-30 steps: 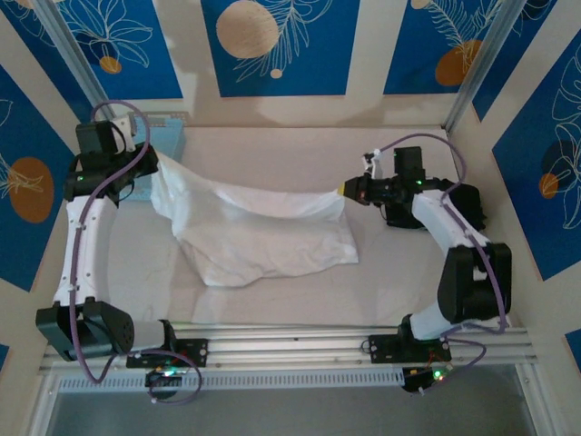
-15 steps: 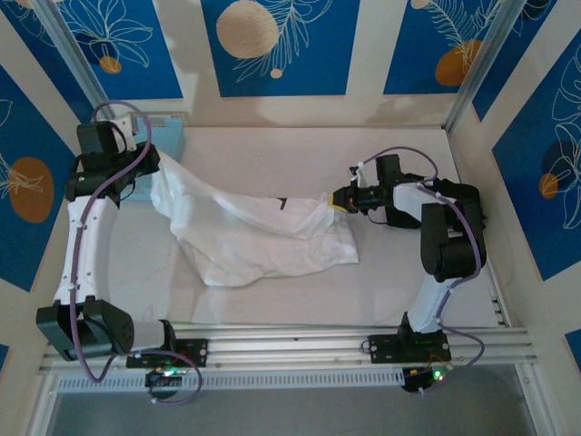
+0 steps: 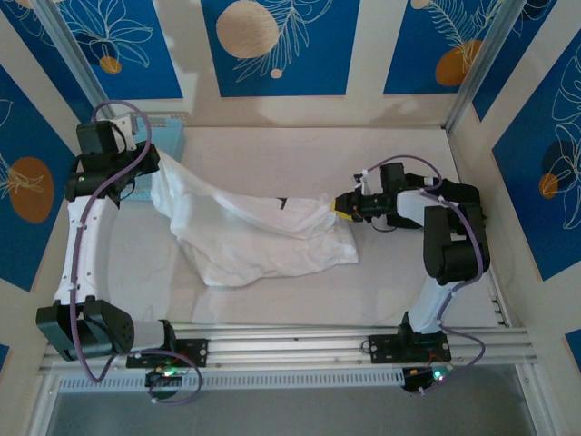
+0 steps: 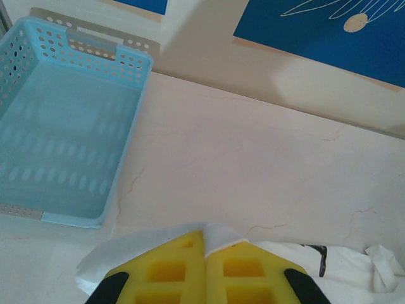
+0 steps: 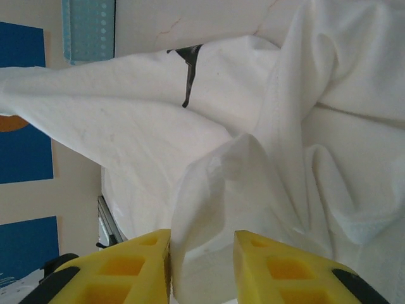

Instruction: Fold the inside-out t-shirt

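Observation:
The inside-out t-shirt [image 3: 254, 232] is white and lies rumpled across the middle of the table, its dark neck tag [image 3: 282, 204] facing up. Its left corner is lifted off the table, and my left gripper [image 3: 154, 168] is shut on that corner; in the left wrist view an edge of the cloth [image 4: 223, 237] is pinched between the yellow pads of the gripper [image 4: 204, 233]. My right gripper [image 3: 338, 207] sits at the shirt's right end. In the right wrist view its jaws [image 5: 202, 237] stand apart with a loose fold of cloth [image 5: 215, 190] between them, leaning on the left pad.
A light blue perforated basket [image 4: 63, 139] stands empty at the back left corner, just behind my left gripper [image 3: 174, 136]. Bare table lies behind and in front of the shirt. Metal rails run along the near edge [image 3: 300, 343].
My right gripper moved down and its jaws parted, so the stretched top edge has gone slack and the tag shows. The left gripper has held still.

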You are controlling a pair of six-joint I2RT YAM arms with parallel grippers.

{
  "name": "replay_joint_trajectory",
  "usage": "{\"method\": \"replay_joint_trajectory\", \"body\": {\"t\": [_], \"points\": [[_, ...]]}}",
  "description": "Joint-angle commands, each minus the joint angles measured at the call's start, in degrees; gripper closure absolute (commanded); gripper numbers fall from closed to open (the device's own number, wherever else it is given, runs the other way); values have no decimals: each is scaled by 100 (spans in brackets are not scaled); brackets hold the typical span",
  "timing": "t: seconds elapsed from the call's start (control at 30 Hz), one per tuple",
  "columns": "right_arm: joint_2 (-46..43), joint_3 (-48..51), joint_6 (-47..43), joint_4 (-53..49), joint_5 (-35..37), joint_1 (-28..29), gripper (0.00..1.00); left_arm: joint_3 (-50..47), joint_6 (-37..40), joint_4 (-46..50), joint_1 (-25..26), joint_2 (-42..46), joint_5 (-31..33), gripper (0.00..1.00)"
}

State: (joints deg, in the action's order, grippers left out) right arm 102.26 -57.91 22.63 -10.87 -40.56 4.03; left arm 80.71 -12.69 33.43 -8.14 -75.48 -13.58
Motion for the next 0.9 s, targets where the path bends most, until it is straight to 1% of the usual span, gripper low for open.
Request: {"method": "replay_joint_trajectory", "body": {"t": [0.0,0.17,0.6,0.7,0.87], "points": [[-255,116,-92,50,-141,-25,67,-46,89,-140,-91,107,-157,100],[-379,239,-92,76,-104,-17,67,-61,124,-142,-84,129,-131,100],[-179,109,-154,46,-41,177,68,-108,117,-162,-91,132,-153,100],[-161,66,-164,32,-17,194,75,-99,129,-163,-91,134,-143,100],[-288,60,-182,4,70,146,95,-99,120,-154,-91,147,-157,100]]}}
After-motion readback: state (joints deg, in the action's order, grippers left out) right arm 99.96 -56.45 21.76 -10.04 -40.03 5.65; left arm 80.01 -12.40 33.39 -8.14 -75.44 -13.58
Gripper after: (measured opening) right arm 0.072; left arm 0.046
